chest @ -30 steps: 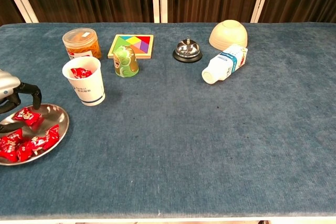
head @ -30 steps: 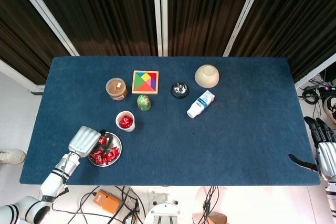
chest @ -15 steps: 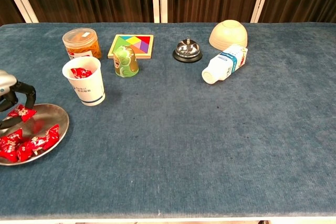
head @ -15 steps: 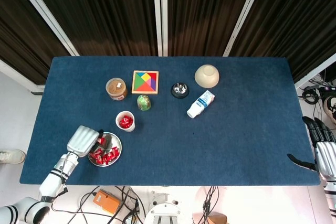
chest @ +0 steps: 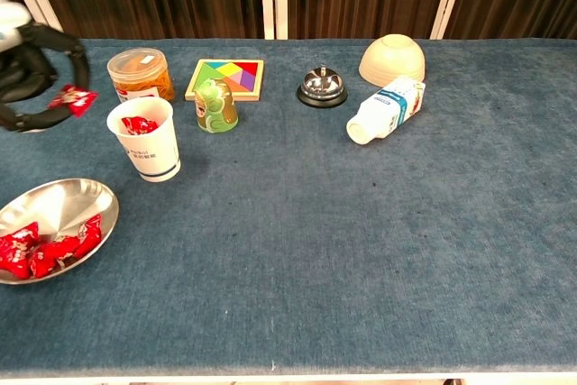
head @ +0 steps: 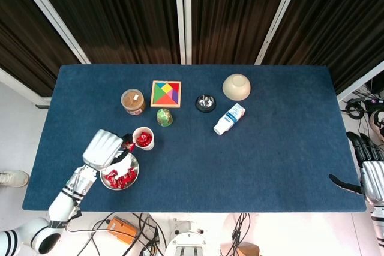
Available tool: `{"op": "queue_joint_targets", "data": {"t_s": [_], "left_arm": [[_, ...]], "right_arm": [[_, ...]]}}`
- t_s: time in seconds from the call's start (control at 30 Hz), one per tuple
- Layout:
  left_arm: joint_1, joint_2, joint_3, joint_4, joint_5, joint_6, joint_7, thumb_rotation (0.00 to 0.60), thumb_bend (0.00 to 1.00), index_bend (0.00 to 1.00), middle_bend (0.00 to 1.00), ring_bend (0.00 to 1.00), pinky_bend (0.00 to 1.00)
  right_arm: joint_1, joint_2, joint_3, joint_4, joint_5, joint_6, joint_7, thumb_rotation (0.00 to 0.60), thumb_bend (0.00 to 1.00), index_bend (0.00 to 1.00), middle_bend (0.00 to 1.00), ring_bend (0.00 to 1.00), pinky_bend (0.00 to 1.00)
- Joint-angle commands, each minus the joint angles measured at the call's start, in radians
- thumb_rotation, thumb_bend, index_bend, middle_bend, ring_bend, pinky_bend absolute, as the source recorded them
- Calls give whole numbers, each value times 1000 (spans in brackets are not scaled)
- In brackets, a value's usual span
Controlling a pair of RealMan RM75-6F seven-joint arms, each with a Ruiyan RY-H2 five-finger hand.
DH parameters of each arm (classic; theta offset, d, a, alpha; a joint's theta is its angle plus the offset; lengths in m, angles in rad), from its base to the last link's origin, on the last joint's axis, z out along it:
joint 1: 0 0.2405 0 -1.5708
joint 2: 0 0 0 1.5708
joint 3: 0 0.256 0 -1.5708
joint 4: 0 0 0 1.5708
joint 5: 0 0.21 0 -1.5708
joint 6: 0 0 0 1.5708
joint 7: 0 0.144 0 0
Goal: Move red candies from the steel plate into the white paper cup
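One red wrapped candy (chest: 72, 99) is pinched in the left hand (chest: 32, 69), raised above the blue tabletop (chest: 361, 241) just left of the white paper cup (chest: 144, 140), apparently lined up for a drop into it. Red candy already sits inside the cup, and more candies lie in the round steel plate (chest: 68, 200) nearer the front edge. Blue print on the cup is too small to read. At the right end, the right hand (head: 371, 175) hangs off the tabletop's edge, fingers spread, holding nothing.
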Motion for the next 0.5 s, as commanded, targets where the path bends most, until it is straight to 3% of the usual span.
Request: {"op": "queue_joint_targets", "data": {"t_s": [0.03, 0.27, 0.5], "left_arm": [[-58, -33, -47, -12, -51, -73, 31, 600, 342, 553, 846, 786, 832], [-135, -75, -97, 3, -180, -178, 116, 600, 325, 531, 845, 784, 832], [-157, -84, -96, 7, -256, -192, 186, 600, 317, 513, 846, 784, 832]], "right_arm": [[-1, -1, 0, 4, 1, 1, 4, 600, 196, 9, 165, 108, 181], [-7, -6, -2, 21, 7, 2, 22, 600, 196, 9, 165, 108, 181], [-9, -11, -3, 39, 11, 2, 41, 600, 196, 9, 165, 108, 181]]}}
